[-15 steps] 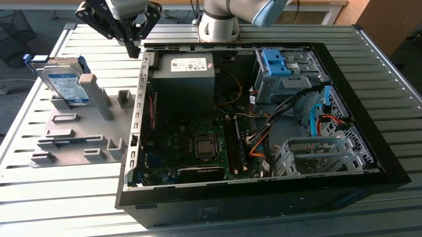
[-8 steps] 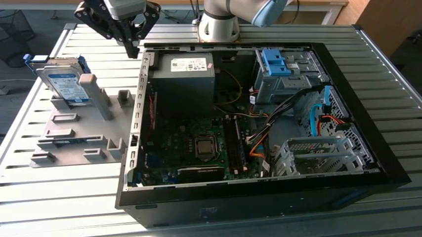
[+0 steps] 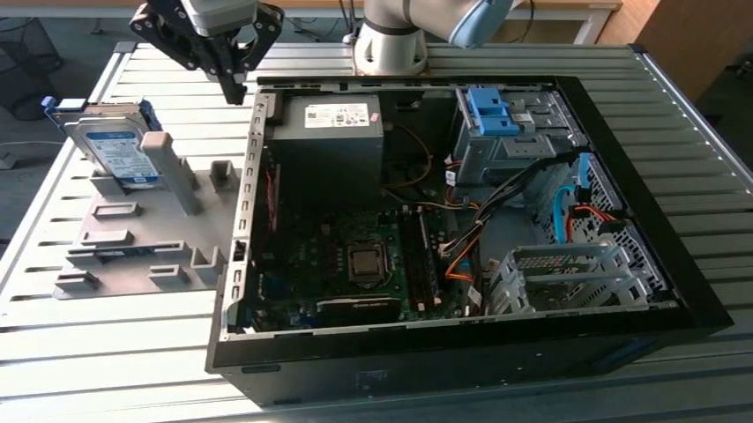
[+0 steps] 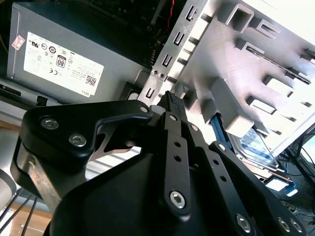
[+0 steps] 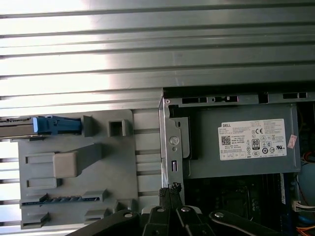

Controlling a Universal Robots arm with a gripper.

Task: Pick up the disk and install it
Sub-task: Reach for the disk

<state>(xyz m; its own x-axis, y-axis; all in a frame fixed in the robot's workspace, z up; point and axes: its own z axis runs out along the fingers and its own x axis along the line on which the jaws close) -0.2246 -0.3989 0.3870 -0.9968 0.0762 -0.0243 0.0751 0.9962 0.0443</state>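
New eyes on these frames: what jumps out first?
The open computer case sits in the middle of the exterior view, motherboard and cables exposed. At the exterior view's left the disk stands on edge in a grey fixture. The tool hangs shut and empty above the case's wall nearest that fixture.
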